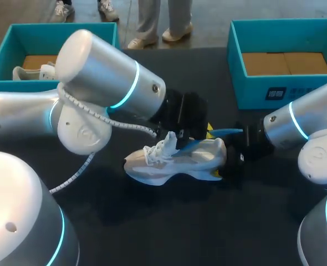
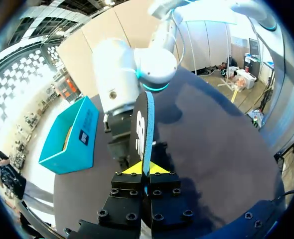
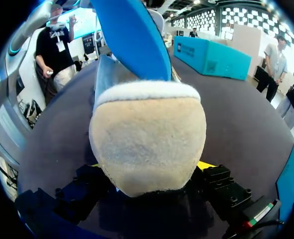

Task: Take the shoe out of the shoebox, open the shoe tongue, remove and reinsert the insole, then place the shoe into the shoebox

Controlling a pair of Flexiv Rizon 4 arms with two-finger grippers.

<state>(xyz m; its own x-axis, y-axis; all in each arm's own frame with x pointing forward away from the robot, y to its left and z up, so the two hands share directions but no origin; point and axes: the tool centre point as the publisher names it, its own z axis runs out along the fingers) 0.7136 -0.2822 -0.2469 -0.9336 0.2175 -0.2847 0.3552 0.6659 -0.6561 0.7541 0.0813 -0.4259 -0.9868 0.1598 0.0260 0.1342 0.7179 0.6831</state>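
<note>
Head view has a white lace-up sneaker (image 1: 172, 160) standing upright in the middle of the dark table (image 1: 152, 221), toe to the left and heel to the right. The left arm comes in from the left, and the left gripper (image 1: 207, 133) sits just beyond the sneaker, clenched on a thin blue insole (image 1: 225, 133). The insole slants from the shoe's opening out over the heel. In the left wrist view, the yellow tips of that gripper (image 2: 146, 168) pinch the insole (image 2: 144, 127) edge-on. The right gripper (image 1: 234, 162) is at the heel. In the right wrist view it (image 3: 149, 167) grasps the sneaker's pale suede heel (image 3: 147, 139) from both sides, with the insole (image 3: 132, 35) rising behind the collar. A teal cardboard shoebox at the far right (image 1: 285, 83) stands apart from the sneaker. A teal cardboard shoebox at the far left (image 1: 8, 55) holds a second pale shoe (image 1: 29, 72).
</note>
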